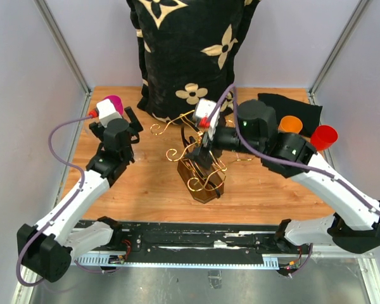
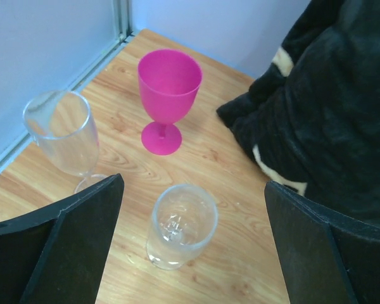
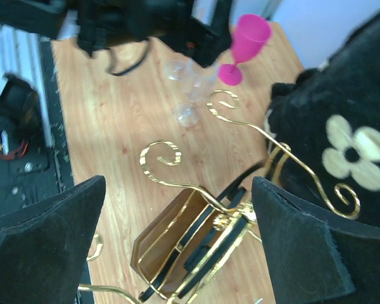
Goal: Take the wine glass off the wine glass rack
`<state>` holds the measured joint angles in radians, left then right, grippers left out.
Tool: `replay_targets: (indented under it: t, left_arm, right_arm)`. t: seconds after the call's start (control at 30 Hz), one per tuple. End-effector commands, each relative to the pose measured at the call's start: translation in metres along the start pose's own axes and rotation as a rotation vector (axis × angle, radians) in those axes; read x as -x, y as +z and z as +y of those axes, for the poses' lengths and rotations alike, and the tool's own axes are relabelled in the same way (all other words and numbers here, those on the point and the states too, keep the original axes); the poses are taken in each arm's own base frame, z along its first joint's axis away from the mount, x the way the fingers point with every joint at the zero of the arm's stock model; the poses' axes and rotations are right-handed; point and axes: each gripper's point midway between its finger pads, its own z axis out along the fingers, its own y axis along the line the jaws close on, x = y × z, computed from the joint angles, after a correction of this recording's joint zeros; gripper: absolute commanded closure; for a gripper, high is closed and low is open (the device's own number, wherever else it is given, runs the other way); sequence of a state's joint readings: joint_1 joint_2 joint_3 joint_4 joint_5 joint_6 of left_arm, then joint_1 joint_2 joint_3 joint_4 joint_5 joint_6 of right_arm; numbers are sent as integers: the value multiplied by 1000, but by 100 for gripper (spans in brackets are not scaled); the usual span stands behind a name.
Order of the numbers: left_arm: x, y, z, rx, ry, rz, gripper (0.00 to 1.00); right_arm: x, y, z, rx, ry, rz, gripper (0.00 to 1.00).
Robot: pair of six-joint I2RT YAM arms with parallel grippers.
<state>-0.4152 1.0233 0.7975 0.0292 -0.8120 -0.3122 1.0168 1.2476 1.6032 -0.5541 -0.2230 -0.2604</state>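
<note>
Betw. open L jaws: wine glass (image 2: 180,225)

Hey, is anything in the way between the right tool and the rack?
Nothing visible. The open right tool hangs directly above the rack; the clear glasses stand off to one side, out of the path.

wine glass rack (image 3: 161,244) cut off below

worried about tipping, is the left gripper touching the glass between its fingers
Apart. Left wrist view shows bare wood either side between the glass and the left gripper.
</note>
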Motion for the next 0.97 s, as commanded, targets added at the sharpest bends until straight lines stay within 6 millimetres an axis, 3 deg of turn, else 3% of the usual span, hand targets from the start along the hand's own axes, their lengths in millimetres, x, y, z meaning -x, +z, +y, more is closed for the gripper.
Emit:
replay_targets:
  t: [0.0, 0.1, 0.23, 0.4, 0.5, 0.63, 0.93]
  left_arm:
    - [18, -25, -7, -58, 2, 127, 0]
    - [38, -30, -26, -121, 26, 182, 0]
    - [56, -30, -62, -215, 77, 288, 0]
    - [78, -24, -101, -306, 92, 324, 0]
    - [87, -18, -106, -330, 78, 303, 0]
    - [78, -11, -103, -329, 91, 341, 0]
    - [82, -7, -97, -327, 77, 332, 0]
  right_arm:
    - [16, -19, -43, -120, 284, -41, 2]
    - [-4, -34, -95, -266, 478, -2, 2]
    - [-46, -61, -163, -464, 661, 45, 2]
    - [-103, -91, -222, -639, 779, 92, 2]
    - [-142, -108, -242, -699, 850, 138, 2]
    - [-170, -127, -255, -760, 891, 144, 1]
    - [-184, -135, -263, -783, 885, 173, 2]
